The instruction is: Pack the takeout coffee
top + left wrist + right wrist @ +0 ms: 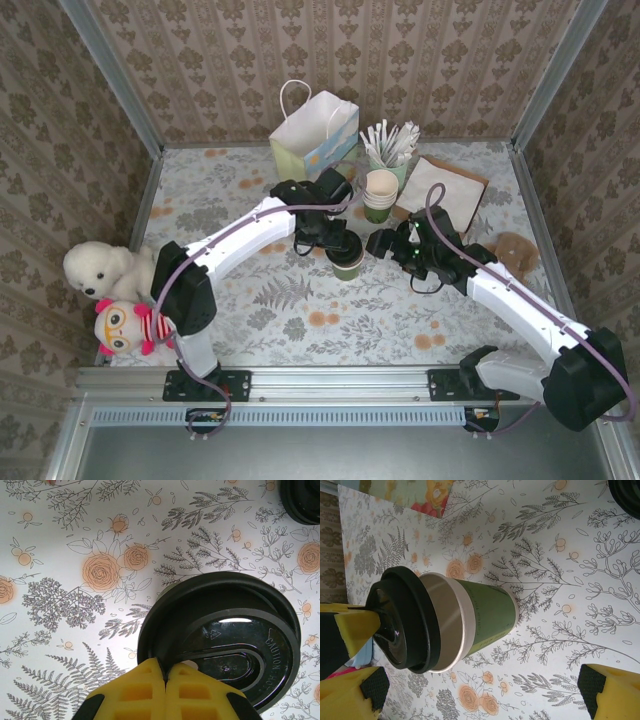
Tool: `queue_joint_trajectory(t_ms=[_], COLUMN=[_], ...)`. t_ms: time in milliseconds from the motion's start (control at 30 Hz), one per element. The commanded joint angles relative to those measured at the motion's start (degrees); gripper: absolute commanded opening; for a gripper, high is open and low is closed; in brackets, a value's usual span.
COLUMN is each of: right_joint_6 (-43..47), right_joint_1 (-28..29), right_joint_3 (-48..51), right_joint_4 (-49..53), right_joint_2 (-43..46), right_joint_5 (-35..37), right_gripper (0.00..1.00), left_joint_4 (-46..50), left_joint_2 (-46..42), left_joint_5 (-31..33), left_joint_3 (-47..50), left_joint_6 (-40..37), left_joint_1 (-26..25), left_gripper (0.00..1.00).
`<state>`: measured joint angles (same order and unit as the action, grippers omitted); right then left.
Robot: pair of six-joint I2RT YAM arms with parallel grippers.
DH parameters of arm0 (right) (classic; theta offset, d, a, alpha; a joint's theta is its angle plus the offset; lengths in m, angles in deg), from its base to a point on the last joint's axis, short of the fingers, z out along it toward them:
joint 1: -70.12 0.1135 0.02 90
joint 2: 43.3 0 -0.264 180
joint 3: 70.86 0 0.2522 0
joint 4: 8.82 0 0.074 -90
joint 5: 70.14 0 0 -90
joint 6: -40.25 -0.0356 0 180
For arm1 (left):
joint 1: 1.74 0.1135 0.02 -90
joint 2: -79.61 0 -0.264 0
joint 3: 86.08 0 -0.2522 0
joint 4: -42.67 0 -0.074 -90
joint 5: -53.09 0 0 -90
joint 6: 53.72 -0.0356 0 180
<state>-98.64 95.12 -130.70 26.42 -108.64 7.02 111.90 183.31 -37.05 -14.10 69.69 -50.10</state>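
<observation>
Midway across the table (250,300) the coffee (348,263) stands upright with its black lid (220,640) held tilted above its open rim. My left gripper (165,680) sits over it, yellow fingers pressed together, their tips on the lid's top near its rim. They pinch the lid by its top. My right gripper (384,244) is just right of the coffee, fingers (612,692) spread wide. The coffee is ahead of the gap and touches neither pad.

Near behind the coffee is a stack of lidless cups (380,195). Further behind stand a gift bag (312,128) and a pot of stirrers (392,145), with brown napkins (447,185) to the back right. Well to the coffee's left lie a white plush bear (95,268) and a pink doll (122,325). My left arm (240,235) lies between the coffee and the bag.
</observation>
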Motion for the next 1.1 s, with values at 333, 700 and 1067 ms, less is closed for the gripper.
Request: queue_joint_trajectory(t_ms=[333, 700, 1067], right_joint_6=[-1.8, -2.1, -1.9], right_joint_1=[-1.0, -1.1, -1.0], right_joint_3=[1.4, 0.6, 1.4], right_joint_4=[-1.6, -0.9, -2.9], right_joint_2=[-1.5, -3.9, -4.8], right_joint_5=[-2.5, -3.7, -6.6], right_gripper=[0.97, 0.95, 0.89], left_joint_4=[5.3, 7.4, 9.8], left_joint_2=[4.0, 5.1, 7.3], left_joint_5=[0.2, -1.9, -1.5], left_joint_3=[-6.2, -8.3, -9.8], left_joint_6=[-1.6, -3.4, -4.3], left_joint_1=[-0.6, -0.8, -0.8], left_gripper=[0.00, 0.00, 0.00])
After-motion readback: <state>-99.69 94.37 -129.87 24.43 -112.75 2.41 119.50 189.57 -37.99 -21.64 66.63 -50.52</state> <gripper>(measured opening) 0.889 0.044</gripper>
